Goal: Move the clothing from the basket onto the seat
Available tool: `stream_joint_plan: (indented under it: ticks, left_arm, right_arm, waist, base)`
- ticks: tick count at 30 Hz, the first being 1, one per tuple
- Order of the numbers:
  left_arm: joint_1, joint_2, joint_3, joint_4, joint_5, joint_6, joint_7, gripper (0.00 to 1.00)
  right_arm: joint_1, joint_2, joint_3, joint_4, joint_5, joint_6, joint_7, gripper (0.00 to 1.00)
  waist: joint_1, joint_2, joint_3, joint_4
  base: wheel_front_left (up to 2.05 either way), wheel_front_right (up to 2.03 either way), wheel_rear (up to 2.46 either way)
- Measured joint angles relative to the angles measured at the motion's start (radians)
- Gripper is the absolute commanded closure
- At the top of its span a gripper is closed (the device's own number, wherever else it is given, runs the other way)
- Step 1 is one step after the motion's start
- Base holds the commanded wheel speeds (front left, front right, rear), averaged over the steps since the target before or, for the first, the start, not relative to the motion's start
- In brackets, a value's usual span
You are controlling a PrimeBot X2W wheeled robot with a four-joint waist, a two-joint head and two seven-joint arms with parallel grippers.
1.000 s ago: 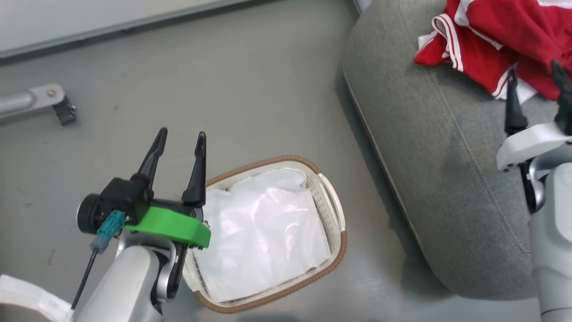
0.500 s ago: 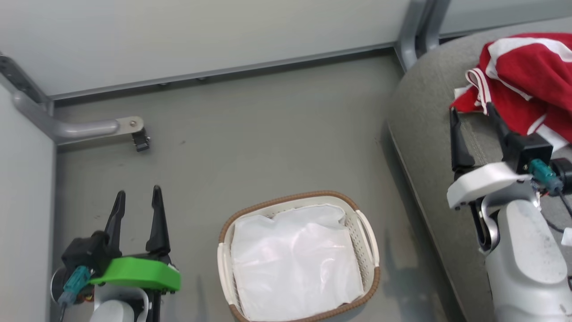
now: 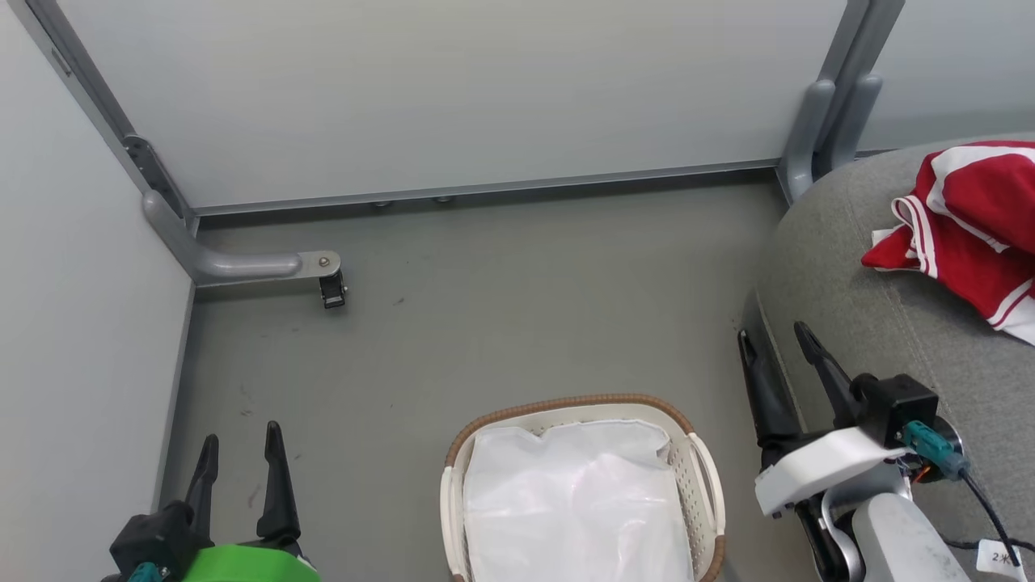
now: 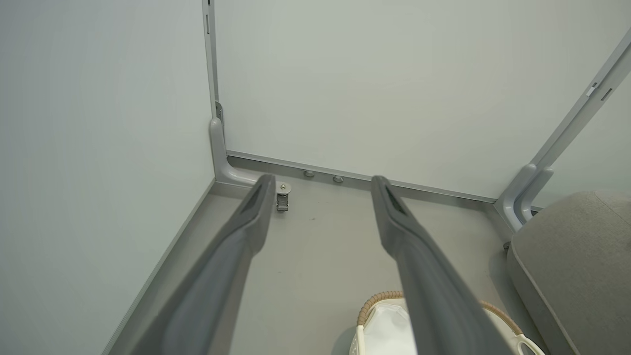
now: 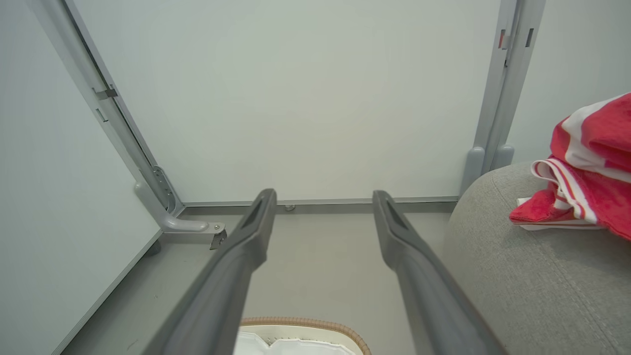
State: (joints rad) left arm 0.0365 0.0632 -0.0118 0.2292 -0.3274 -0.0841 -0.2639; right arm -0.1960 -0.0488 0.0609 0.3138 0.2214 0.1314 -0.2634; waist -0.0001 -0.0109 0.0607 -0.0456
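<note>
Both long-fingered dark grippers empty, fingers spread: left gripper (image 3: 240, 436), right gripper (image 3: 772, 333). Risk: right gripper sits just beside grey upholstered seat (image 3: 873, 323); a swing could snag fabric. Oval white perforated basket (image 3: 566, 402), brown rim, holds white liner sheet (image 3: 578, 501), no garments. Farther: bright red white-striped clothing (image 3: 970, 226) lies on seat.

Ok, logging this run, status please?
Left gripper, right gripper open, empty. Clothing on seat. Basket shows just liner. Nothing blocking.
</note>
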Motion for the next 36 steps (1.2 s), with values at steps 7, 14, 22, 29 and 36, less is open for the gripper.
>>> stream_joint_plan:
  ticks: [7, 14, 22, 29, 36]
  left_arm:
    - [0.044, -0.009, 0.011, -0.003, 0.009, -0.009, 0.0, 0.0]
    - [0.051, -0.011, 0.015, 0.001, 0.01, -0.012, 0.0, 0.0]
    - [0.051, -0.012, 0.013, 0.004, -0.011, -0.012, 0.0, 0.0]
    - [0.053, -0.016, 0.01, 0.04, -0.025, -0.011, 0.0, 1.0]
    - [0.053, -0.018, 0.015, 0.056, -0.115, -0.012, 0.033, 1.0]
  right_arm:
    - [0.079, 0.0, 0.007, -0.034, -0.027, 0.0, 0.0, 0.0]
    - [0.091, 0.0, 0.009, -0.037, -0.026, 0.0, 0.0, 0.0]
    - [0.092, 0.0, 0.017, -0.032, -0.02, 0.0, 0.0, 0.0]
    - [0.111, 0.005, 0.018, 0.004, -0.02, 0.0, 0.001, 1.0]
    - [0.124, 0.007, 0.011, 0.015, 0.083, 0.0, 0.026, 1.0]
  waist:
    - [0.0, 0.0, -0.029, 0.009]
    - [0.0, 0.0, -0.028, 0.005]
    - [0.0, 0.0, -0.033, 0.0]
    - [0.0, 0.0, -0.035, -0.002]
    - [0.0001, 0.0, -0.037, 0.0]
  base:
    - [0.0, 0.0, 0.0]
    - [0.0, 0.0, 0.0]
    - [0.0, 0.0, 0.0]
    - [0.0, 0.0, 0.0]
    - [0.0, 0.0, 0.0]
